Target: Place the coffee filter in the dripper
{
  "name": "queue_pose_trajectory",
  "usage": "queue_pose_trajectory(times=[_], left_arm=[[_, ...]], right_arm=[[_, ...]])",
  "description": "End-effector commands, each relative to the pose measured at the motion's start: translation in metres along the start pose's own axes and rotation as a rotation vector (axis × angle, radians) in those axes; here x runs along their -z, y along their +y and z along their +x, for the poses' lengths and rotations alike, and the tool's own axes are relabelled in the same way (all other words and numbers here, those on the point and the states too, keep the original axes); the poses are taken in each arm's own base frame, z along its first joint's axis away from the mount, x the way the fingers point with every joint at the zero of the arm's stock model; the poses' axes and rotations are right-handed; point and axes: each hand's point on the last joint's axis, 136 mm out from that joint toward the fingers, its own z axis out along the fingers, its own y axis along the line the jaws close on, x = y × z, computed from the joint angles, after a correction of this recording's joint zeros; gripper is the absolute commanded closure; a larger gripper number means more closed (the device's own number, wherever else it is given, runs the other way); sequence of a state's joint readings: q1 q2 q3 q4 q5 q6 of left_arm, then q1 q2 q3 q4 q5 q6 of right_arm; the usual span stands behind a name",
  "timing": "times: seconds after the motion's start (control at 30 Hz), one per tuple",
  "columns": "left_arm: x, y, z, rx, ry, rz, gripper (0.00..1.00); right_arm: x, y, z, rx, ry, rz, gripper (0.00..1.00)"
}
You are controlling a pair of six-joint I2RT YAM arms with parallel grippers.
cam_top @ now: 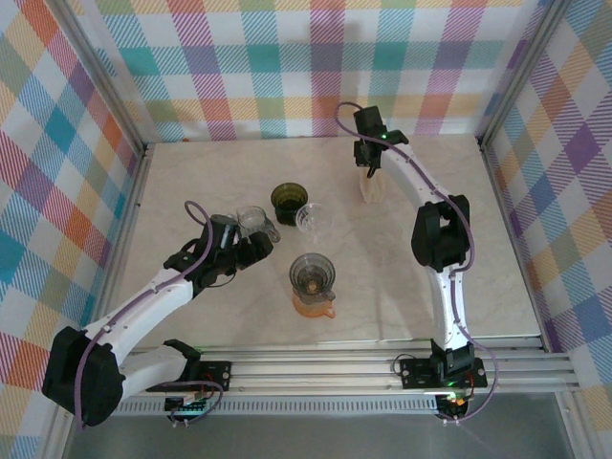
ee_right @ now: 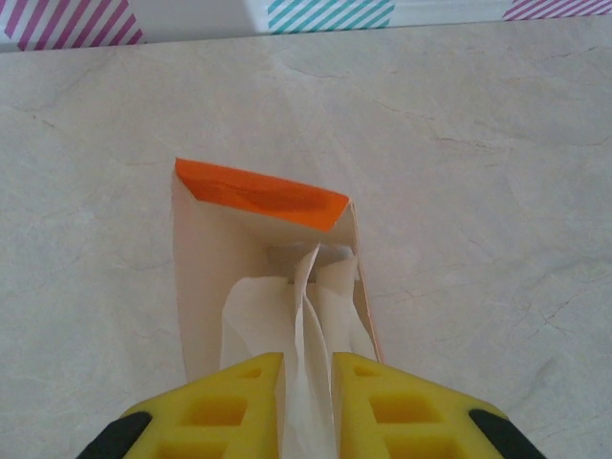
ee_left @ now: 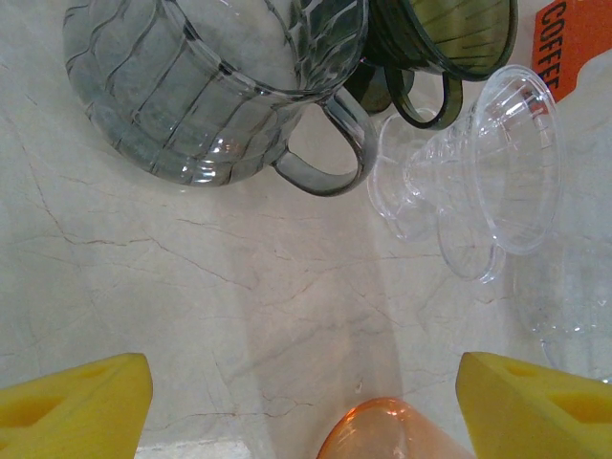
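Marble-look table (cam_top: 191, 191), plaid walls. Your white paper coffee filter (ee_right: 308, 316) sticks out of the cream carton with an orange flap (ee_right: 201, 277) at 1 o'clock, between your right gripper's part-open fingers, that arm stretched far. Your left gripper (ee_left: 306, 392) gapes wide, arm bent, with the smoky grey ribbed glass mug (ee_left: 210, 86) at its 11 o'clock. An orange label (ee_left: 574, 38) reads "COFFE".

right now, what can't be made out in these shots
1. Right wrist view: how many sheets of coffee filter are between the right gripper's fingers; folds overlap and the bottom edge cuts them off.
2. Left wrist view: the orange label runs off the right edge after COFFE.
3. Left wrist view: the orange piece is cut by the bottom edge.
4. Top view: the filter box is small, partly under the right gripper.
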State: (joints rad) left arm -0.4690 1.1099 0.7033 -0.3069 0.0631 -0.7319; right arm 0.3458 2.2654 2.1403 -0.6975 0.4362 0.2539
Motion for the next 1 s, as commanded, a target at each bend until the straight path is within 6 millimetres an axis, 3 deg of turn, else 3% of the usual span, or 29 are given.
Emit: queue_pose_trajectory(times=[0.0, 0.57, 0.97], left_arm=[[0.004, -0.015, -0.008, -0.025, -0.017, 0.041, 0.17], [0.004, -0.014, -0.008, -0.024, -0.016, 0.032, 0.17], [0.003, -0.014, -0.008, -0.021, -0.013, 0.031, 0.17]], right_arm=[[-0.001, -0.007, -0.006, -0.028, -0.006, 0.035, 0.8], [-0.021, -0.006, 0.004, -0.014, 0.028, 0.053, 0.8], [-0.014, -0.01, -0.004, -0.004, -0.001, 0.067, 0.97]])
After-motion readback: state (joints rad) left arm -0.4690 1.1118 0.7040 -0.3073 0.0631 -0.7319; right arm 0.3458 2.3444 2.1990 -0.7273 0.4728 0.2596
